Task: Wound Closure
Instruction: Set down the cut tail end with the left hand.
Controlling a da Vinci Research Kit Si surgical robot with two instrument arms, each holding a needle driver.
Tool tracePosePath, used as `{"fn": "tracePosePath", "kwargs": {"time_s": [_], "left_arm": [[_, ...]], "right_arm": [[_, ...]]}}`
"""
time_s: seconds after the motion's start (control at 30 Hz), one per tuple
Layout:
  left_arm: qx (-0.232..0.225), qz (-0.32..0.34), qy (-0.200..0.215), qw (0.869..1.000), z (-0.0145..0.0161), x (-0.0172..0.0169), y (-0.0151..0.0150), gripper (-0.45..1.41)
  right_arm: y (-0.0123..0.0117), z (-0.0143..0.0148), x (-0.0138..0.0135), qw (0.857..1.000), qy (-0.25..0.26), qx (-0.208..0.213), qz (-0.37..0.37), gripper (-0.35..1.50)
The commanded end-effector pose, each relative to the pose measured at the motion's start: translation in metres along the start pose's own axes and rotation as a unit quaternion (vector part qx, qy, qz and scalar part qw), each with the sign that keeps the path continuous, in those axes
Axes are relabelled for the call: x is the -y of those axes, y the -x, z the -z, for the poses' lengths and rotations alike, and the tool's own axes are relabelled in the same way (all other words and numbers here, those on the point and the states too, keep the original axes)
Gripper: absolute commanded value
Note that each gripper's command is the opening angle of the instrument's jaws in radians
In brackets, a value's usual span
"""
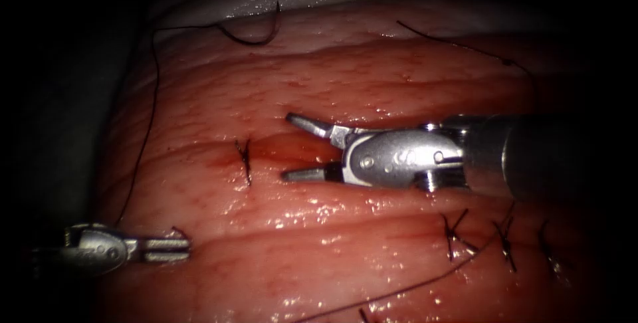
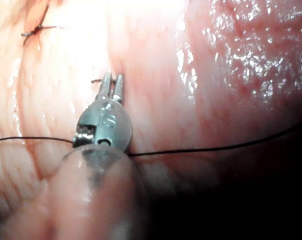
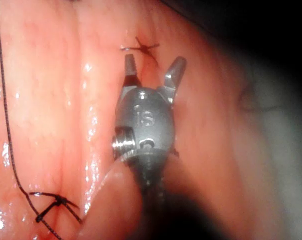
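**Right tool open over the cut, left tool pinched shut near the tissue's left edge**

The right tool [image 1: 289,147] has its two jaws spread wide apart. It holds nothing. One jaw sits on each side of the cut [image 1: 286,145], and the tips point at a tied stitch [image 1: 244,160] just to their left. In the right wrist view the same stitch [image 3: 141,49] lies just past the open tips of the right tool [image 3: 153,67].

The left tool [image 1: 169,248] is down by the tissue's left edge, well apart from the right tool. Its jaws are squeezed together. A tiny dark end pokes out at the tip, so it looks to be pinching a short, separate bit of thread; the long thread [image 1: 154,90] passes behind the tool and runs up along the left edge to the curved needle near the top edge. In the left wrist view the left tool [image 2: 111,85] is closed too, and the thread [image 2: 201,148] crosses behind it.

I can see the needle.

The tissue [image 1: 266,256] looks soft, wet and slippery, with red fluid [image 1: 276,145] in the cut. It would likely tear if pulled hard. The thread looks thin and floppy, best held near its end. More tied stitches [image 1: 505,243] sit by the bottom right corner. There are no bowls or boxes here.
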Motion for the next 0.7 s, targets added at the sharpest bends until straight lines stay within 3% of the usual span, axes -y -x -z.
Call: {"fn": "tracePosePath", "kwargs": {"time_s": [0.03,0.07,0.47,0.7], "left_arm": [[-0.001,0.01,0.002,1.0,-0.0006,-0.0001,0.0002,0.07],[0.0,0.014,0.004,1.0,-0.0004,0.0,0.0001,0.14],[-0.005,0.029,0.015,0.999,0.0046,0.0001,-0.0051,0.09],[-0.028,0.017,-0.004,0.999,0.0053,0.0019,-0.0079,0.12]], "right_arm": [[0.0003,-0.0007,0.0003,1.0,-0.001,-0.001,0.001,1.21],[0.0004,-0.0006,0.0003,1.0,-0.001,-0.001,0.001,1.21],[0.0011,0.0002,0.0003,1.0,0.001,0.002,0.004,1.13],[0.0013,0.0008,0.0002,1.0,0.004,0.008,0.004,1.09]]}}
